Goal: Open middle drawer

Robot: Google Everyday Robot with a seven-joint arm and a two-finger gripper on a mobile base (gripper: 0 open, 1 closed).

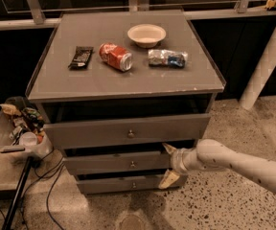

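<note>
Camera view looks down on a grey cabinet [128, 80] with three drawers stacked under its flat top. On the top sit a white bowl [146, 34], a red soda can [115, 56] lying on its side, a dark snack bar wrapper [81, 57] and a crumpled blue and silver bag [167, 58]. The top drawer [128, 131] is pulled out a little, and the middle drawer [119, 162] sits below it with its small round knob [132, 165] at centre; the bottom drawer [128, 184] lies under that. Reaching in from the right, the gripper [168, 164] is at the right end of the middle drawer's front, its two pale fingers [168, 178] spread apart one above the other and gripping nothing. A clear bin of clutter [20, 131] stands to the left of the cabinet
</note>
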